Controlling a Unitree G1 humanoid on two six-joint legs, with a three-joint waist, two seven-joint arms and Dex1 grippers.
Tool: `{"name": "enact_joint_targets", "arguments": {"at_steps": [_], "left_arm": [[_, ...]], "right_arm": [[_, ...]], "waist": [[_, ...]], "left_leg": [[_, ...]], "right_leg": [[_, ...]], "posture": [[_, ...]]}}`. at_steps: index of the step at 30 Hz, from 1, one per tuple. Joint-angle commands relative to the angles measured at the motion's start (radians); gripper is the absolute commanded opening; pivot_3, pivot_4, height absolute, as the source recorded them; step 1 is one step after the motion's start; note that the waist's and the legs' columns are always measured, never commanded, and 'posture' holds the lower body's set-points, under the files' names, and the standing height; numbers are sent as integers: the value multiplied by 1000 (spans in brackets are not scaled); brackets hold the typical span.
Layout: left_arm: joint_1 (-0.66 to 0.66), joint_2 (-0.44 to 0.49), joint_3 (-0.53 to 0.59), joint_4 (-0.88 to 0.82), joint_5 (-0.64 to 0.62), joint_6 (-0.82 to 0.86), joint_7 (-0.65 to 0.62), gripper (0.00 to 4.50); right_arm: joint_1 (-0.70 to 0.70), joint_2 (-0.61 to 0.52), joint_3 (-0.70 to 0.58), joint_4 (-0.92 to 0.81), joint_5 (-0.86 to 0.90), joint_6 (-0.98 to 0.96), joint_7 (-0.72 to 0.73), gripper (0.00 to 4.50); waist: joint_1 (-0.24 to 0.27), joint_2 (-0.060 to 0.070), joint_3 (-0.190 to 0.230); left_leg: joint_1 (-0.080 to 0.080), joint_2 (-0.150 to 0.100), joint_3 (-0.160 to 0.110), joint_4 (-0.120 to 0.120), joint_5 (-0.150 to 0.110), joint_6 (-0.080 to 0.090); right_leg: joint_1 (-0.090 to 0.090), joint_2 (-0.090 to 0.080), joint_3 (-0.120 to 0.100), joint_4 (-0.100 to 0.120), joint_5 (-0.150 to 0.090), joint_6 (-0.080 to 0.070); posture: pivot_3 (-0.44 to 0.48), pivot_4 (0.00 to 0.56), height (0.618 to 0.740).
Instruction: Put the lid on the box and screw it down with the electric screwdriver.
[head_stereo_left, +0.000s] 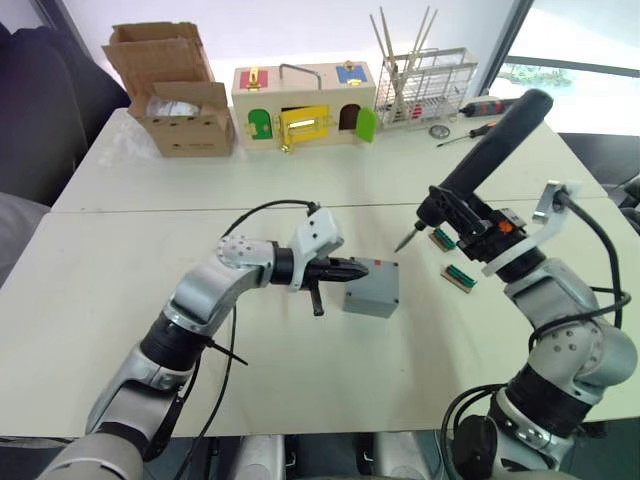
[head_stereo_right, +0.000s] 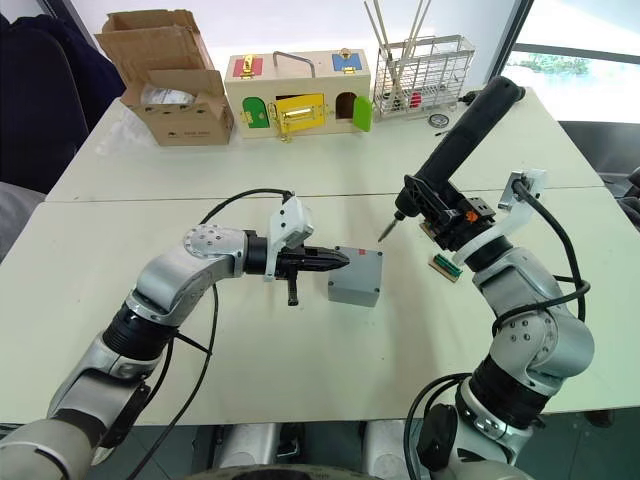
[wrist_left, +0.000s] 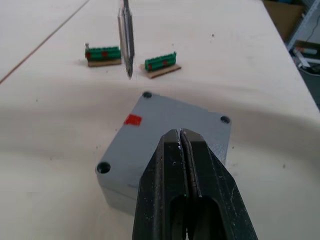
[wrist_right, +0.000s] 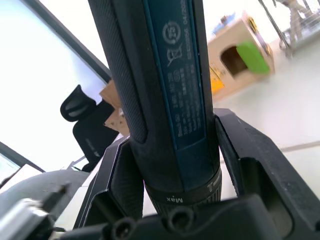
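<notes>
Lid already sits on the box, mid-table. Left gripper, fingers pressed together, hovers just above the lid. Right gripper is clamped on the electric screwdriver, bit hanging just right of the box. To do it well: line bit over a corner hole, keep it vertical, hold box steady.

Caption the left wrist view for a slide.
Shut left end effector hovers over the lid while the electric screwdriver bit hovers beyond.

The lid sits on the box — electric screwdriver to its right.
</notes>
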Motion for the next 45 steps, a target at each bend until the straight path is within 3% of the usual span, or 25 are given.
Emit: {"name": "enact_joint_targets", "arguments": {"at_steps": [1, 19, 34, 45], "left_arm": [[-26, 1, -32, 15, 50, -45, -21, 0], [-11, -17, -46, 44, 102, -60, -53, 0], [5, -16, -54, 42, 121, -59, -50, 0], [39, -16, -59, 26, 137, -45, -36, 0]], "right_arm": [[27, -10, 49, -57, 59, -71, -30, 1895], [143, -138, 103, -15, 183, -204, -137, 1895], [235, -285, 373, 49, 32, -387, -87, 1895], [309, -293, 499, 173, -57, -482, -82, 1895]], "waist": [[0, 0, 0], [3, 0, 0], [2, -2, -1], [1, -25, -25]], "left_leg": [[0, 0, 0, -1, 0, 0], [0, 0, 0, 1, -3, 5], [1, 0, -1, 1, -3, 6], [6, 2, -3, 0, -6, 10]], "right_leg": [[0, 0, 0, 0, 0, 0], [0, -1, 0, -1, 0, 0], [1, -1, 0, -1, 0, 0], [6, 0, 0, -2, -2, -3]], "posture": [[0, 150, 728], [0, 150, 728], [0, 150, 728], [0, 150, 728]]}}
